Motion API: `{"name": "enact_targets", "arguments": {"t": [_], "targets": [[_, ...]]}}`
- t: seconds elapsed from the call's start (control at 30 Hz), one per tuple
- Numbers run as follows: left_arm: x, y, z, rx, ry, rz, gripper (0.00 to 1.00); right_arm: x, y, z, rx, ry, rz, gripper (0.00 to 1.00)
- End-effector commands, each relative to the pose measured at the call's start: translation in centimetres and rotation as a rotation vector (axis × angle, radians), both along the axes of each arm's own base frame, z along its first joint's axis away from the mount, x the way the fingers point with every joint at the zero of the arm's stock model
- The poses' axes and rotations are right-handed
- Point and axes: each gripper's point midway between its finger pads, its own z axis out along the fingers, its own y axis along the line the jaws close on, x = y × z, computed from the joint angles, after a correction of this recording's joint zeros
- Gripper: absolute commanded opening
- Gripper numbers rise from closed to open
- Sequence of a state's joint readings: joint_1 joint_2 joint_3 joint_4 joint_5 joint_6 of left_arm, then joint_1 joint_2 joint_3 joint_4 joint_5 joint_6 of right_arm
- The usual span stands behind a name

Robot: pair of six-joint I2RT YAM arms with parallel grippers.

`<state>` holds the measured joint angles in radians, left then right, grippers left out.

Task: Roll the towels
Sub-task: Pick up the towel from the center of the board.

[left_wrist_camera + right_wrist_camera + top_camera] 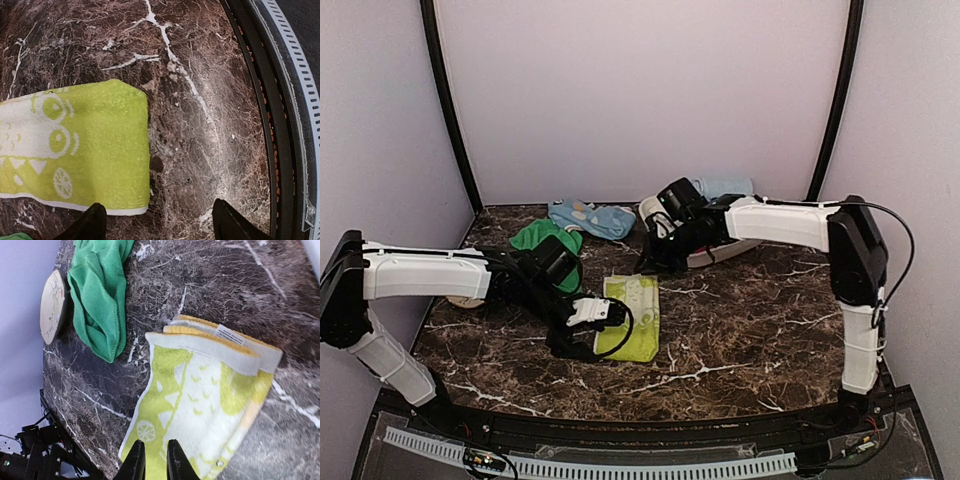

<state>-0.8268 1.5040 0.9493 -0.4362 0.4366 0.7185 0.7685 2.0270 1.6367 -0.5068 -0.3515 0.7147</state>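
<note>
Surface: dark marble table, pale walls around.
Left gripper: jaws stood wide, holding nothing, poised at the near edge of the lime towel.
Right gripper: fingers nearly together, gripping nothing, hovering above the same towel.
Green towel: bunched, apart, beside a tan disc.
Handling: soft, light, floppy; best pinched at a hemmed corner.

My two arms wear white shells over black joints, with black blocks at the elbows. A thin black cable loops along my right arm. My left arm ends in a white-and-black wrist. My pincer fingers are plain matte black, narrow and tapering to tips.
</note>
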Motion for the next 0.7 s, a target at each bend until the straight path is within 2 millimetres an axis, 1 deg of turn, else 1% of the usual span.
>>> {"name": "enact_targets", "arguments": {"t": [0.0,0.13,0.2,0.27,0.3,0.43,0.5,0.6,0.67], "targets": [[-1.4,-0.1,-0.5,-0.006,0.025,-0.019,0.74,1.2,1.0,-5.1,-0.036,0.088,0.021,0.17],[-0.9,-0.7,-1.6,0.002,-0.008,-0.015,0.7,2.4,0.4,-8.3,-0.078,0.111,-0.026,0.16],[-0.8,-1.0,-2.4,0.017,-0.015,-0.021,0.69,2.4,-0.2,-9.7,-0.098,0.127,-0.045,0.16],[-0.5,-1.2,-3.1,0.036,-0.034,-0.024,0.67,2.3,-0.3,-10.1,-0.103,0.125,-0.05,0.15],[-0.3,-1.2,-3.5,0.046,-0.05,-0.023,0.66,2.3,-0.2,-9.8,-0.095,0.118,-0.049,0.15],[0.7,-1.3,-4.6,0.066,-0.101,-0.013,0.62,2.5,0.1,-7.2,-0.049,0.068,-0.048,0.17],[1.0,-1.5,-4.9,0.07,-0.113,-0.011,0.6,2.5,0.1,-6.4,-0.038,0.058,-0.044,0.18],[1.4,-1.4,-5.6,0.083,-0.132,-0.004,0.56,2.0,0.4,-5.2,-0.02,0.045,-0.019,0.21],[1.6,-1.0,-6.4,0.105,-0.147,0.001,0.54,1.7,0.2,-4.4,-0.02,0.026,-0.007,0.23]]}}
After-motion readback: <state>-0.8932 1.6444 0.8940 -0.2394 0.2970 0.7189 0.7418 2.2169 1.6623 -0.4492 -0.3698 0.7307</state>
